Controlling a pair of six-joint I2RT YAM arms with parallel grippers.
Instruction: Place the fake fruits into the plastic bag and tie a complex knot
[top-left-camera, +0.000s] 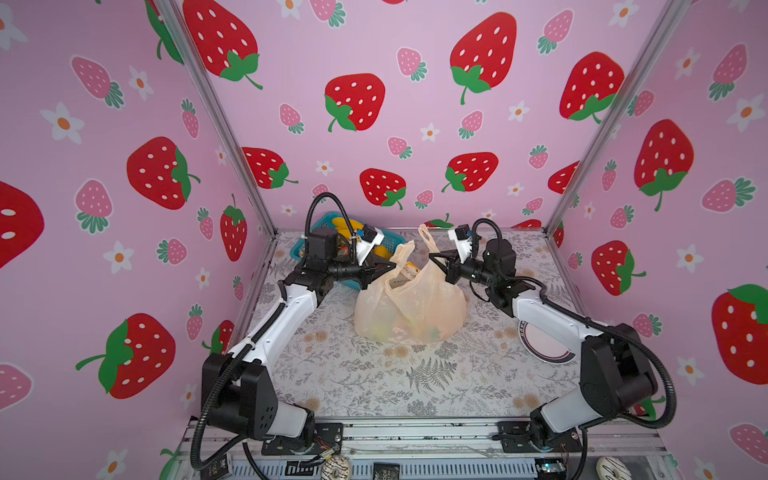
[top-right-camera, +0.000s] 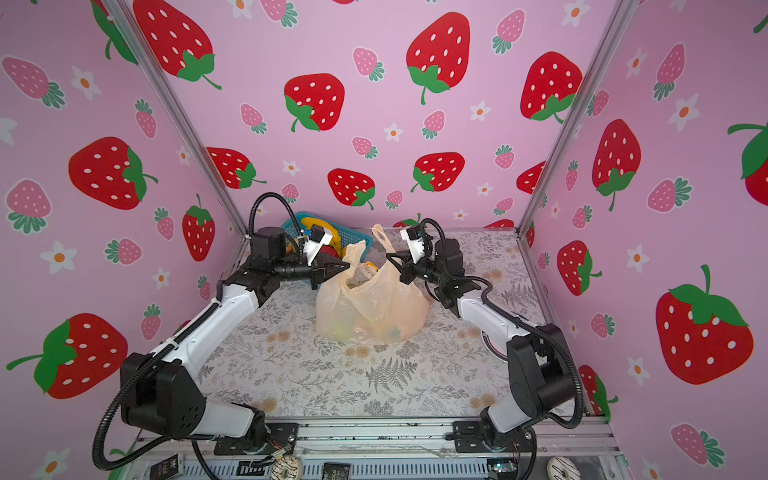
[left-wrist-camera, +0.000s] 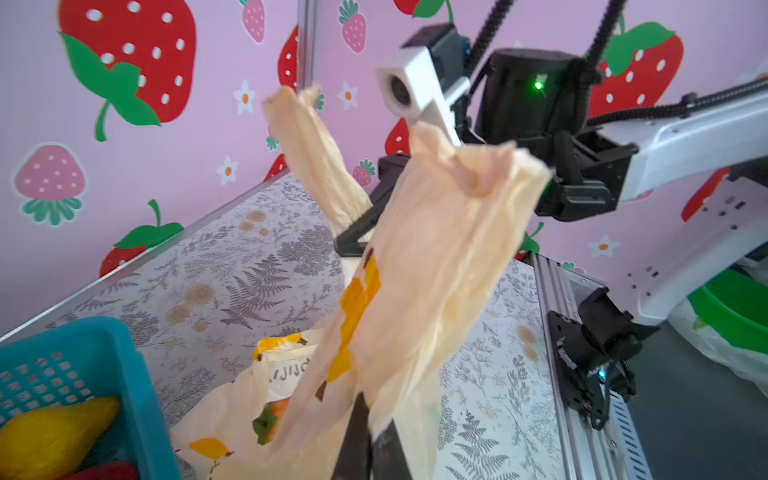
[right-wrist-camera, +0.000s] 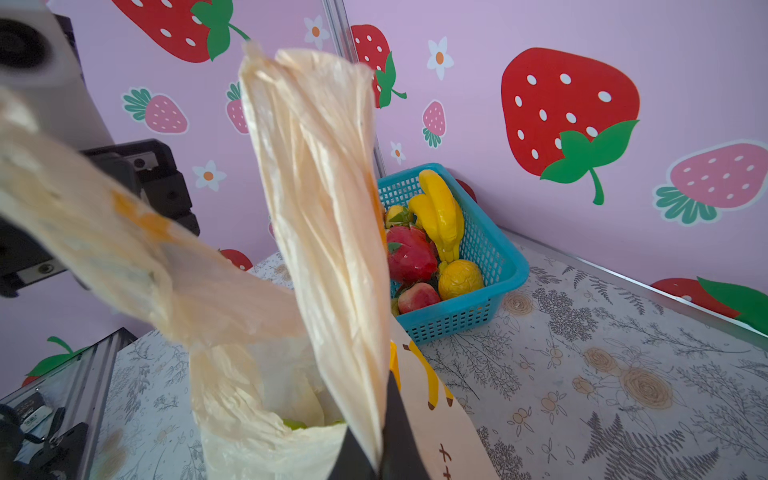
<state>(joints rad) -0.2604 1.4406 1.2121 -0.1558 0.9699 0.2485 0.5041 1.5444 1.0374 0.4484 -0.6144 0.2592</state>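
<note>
Plastic bag (top-left-camera: 409, 307) stands upright near the middle of the surface (top-left-camera: 374, 374), mouth up and base bulging. Coloured fruits (top-left-camera: 415, 330) show faintly through its film. Left tool (top-left-camera: 394, 265) is clenched on one handle (top-left-camera: 404, 250) of the bag and holds it raised. Right tool (top-left-camera: 434, 257) is clenched on the second handle (top-left-camera: 425, 236), which is also raised. The two handles stand apart, not joined. At the back of the surface, behind the left arm, a blue mesh basket (right-wrist-camera: 469, 316) holds more fruits: a yellow banana bunch (right-wrist-camera: 440, 208), a red dragon fruit (right-wrist-camera: 409, 253), a lumpy yellow piece (right-wrist-camera: 459, 278) and a pink-red piece (right-wrist-camera: 417, 297).
</note>
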